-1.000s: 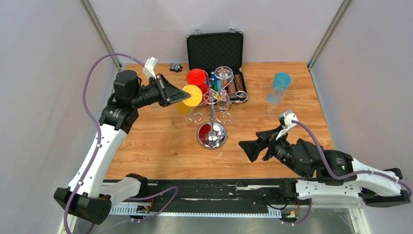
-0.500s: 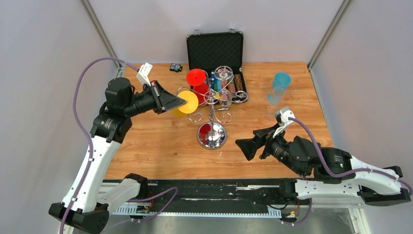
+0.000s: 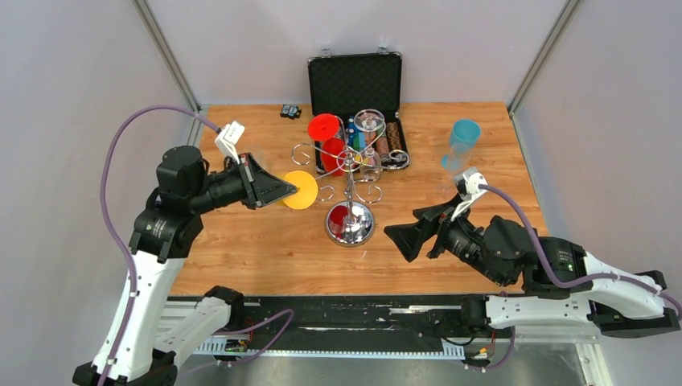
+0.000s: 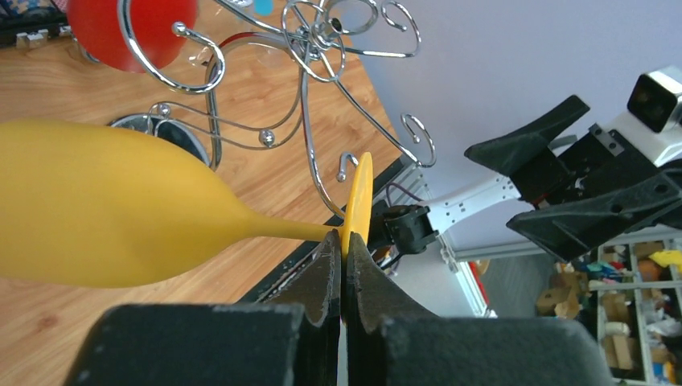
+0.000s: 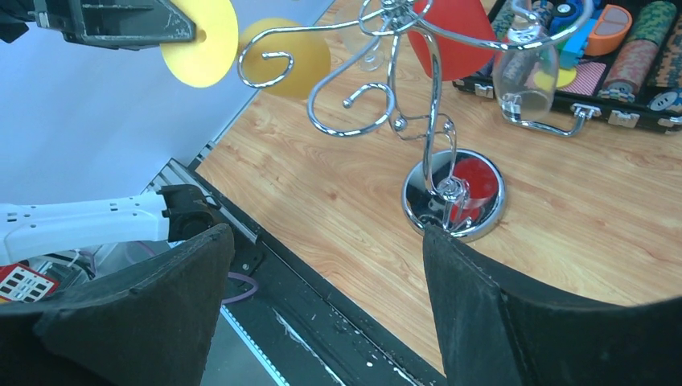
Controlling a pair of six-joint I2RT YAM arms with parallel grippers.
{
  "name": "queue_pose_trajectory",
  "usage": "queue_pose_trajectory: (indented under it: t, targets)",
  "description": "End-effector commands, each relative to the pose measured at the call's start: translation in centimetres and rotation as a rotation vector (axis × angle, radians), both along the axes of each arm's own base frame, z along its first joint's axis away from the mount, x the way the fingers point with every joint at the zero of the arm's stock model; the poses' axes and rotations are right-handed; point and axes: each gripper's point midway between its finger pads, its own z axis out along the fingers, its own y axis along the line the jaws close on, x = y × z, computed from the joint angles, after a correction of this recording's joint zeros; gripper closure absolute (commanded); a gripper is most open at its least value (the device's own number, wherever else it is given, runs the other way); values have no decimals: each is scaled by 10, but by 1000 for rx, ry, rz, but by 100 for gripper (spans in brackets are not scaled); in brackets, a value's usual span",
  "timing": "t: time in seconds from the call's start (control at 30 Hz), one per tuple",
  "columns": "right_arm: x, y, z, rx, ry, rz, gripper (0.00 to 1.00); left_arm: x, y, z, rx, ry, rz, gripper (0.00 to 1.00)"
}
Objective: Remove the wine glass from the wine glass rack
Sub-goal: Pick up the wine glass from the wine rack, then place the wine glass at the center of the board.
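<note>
My left gripper [image 3: 289, 190] is shut on the thin foot of a yellow wine glass [image 4: 104, 213], which lies sideways in the air. The foot [image 3: 301, 191] faces the wine glass rack [image 3: 349, 223] and hangs just left of its curled wire arms [image 4: 322, 48], apart from them. A red wine glass [image 3: 324, 127] and a clear one [image 3: 369, 121] hang on the rack. My right gripper [image 3: 406, 240] is open and empty, high over the table, right of the mirrored base [image 5: 454, 197]. Its fingers [image 5: 185, 273] stand wide apart.
An open black chip case [image 3: 355, 84] stands behind the rack. A blue glass [image 3: 463, 135] stands upright at the back right. A small black object [image 3: 290, 111] lies at the back left. White walls close in the wooden table [image 3: 241, 241] on both sides.
The left arm has drawn the yellow glass leftward and toward the near side, away from the rack's arms. The right gripper has edged slightly left, still open.
</note>
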Motion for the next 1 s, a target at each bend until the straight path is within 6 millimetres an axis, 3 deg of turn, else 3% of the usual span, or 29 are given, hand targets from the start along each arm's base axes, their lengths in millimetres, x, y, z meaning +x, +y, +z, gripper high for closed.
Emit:
queue_pose_trajectory:
  t: [0.0,0.5,0.97]
  targets:
    - [-5,15,24,19,-29,60,14,-23,1,16,33,-115,-87,100]
    - [-12,63,66,-19,-107,184,11,-59,1,-3,134,-151,-206,100]
    - [-9,98,74,-35,-94,230,11,-85,-1,-46,260,-127,-335,100]
